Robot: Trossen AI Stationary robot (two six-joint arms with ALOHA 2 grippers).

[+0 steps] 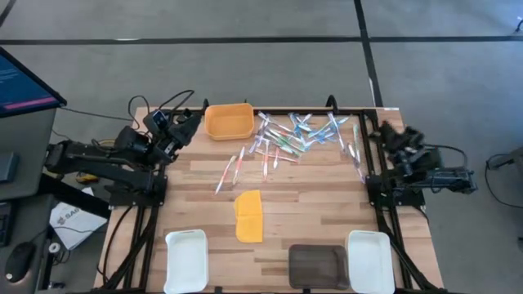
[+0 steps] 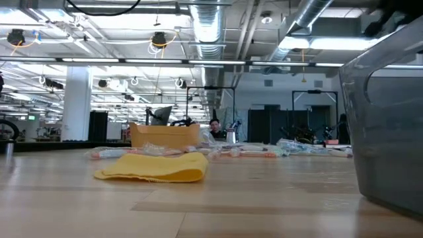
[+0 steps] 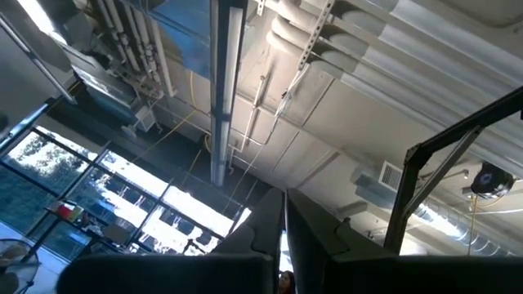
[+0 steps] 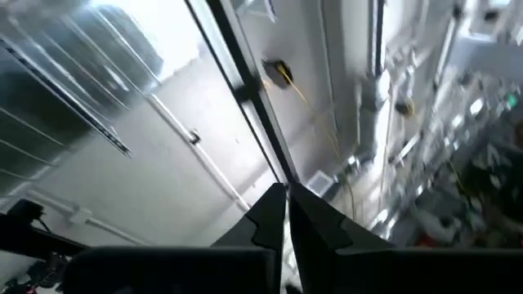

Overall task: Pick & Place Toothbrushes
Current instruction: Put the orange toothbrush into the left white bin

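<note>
High view: both arms at the table's side edges, folded back, the left parked and the right moving, nothing picked yet, so judging by layout the task is at its very start. Left gripper (image 3: 282, 233) sits near the far-left corner, close to the orange bin (image 1: 229, 121); its wrist cam looks up at the ceiling w/ fingers pressed together, clenched on nothing. Right gripper (image 4: 286, 214) at the right edge, wrist cam also aimed at the ceiling, fingers shut and empty. Toothbrushes (image 1: 298, 135) lie loose in a tangled scatter on the wood table (image 1: 327, 212), mostly far-centre to far-right just beside the bin, w/ a few strays (image 1: 233, 170) nearer mid-table. They are thin plastic sticks, pink/orange, green, blue, clear, many crossing each other. Yellow-orange cloth (image 1: 249, 216) lies flat mid-table, apart from the brushes; in the low view it reads as slightly curled, soft-edged. Near edge: two white trays (image 1: 186, 260) and (image 1: 370, 260), plain rectangles w/ raised rims, and a dark translucent tray (image 1: 317, 265) between them, smooth-walled in the low view. Next move probably calls for an arm to unfold, tip its wrist down, open its fingers and drop onto one isolated brush, likely a stray, since overlapping sticks risk dragging neighbours.
</note>
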